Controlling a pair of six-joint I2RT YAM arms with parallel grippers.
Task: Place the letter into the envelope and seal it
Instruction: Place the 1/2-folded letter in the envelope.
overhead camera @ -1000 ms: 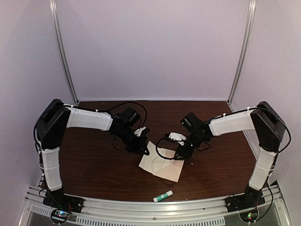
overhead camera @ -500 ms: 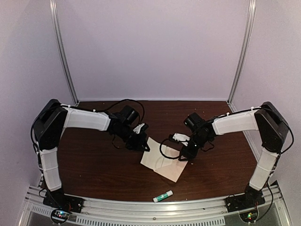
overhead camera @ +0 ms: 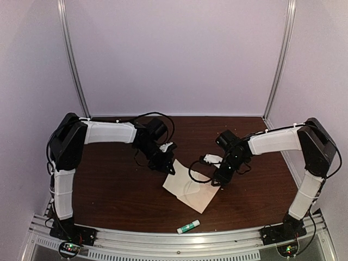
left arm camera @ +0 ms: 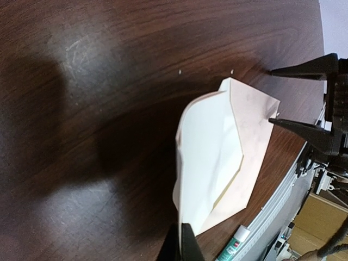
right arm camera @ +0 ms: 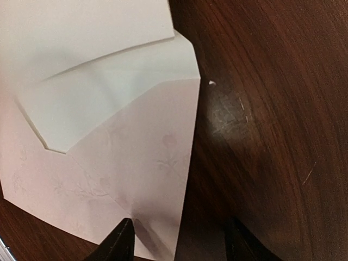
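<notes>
Two grippers — left (overhead camera: 169, 169), right (overhead camera: 215, 182) — one envelope (right arm camera: 136, 179), one letter (right arm camera: 81, 27), one glue stick (overhead camera: 188, 227), one table (overhead camera: 109, 187).

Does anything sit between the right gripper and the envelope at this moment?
Nothing visible does. The open right gripper hangs with one finger over the envelope, the other over bare table, straddling its edge. The letter, pinched by the shut left gripper, overlaps the envelope's far end, clear of those fingers.
</notes>
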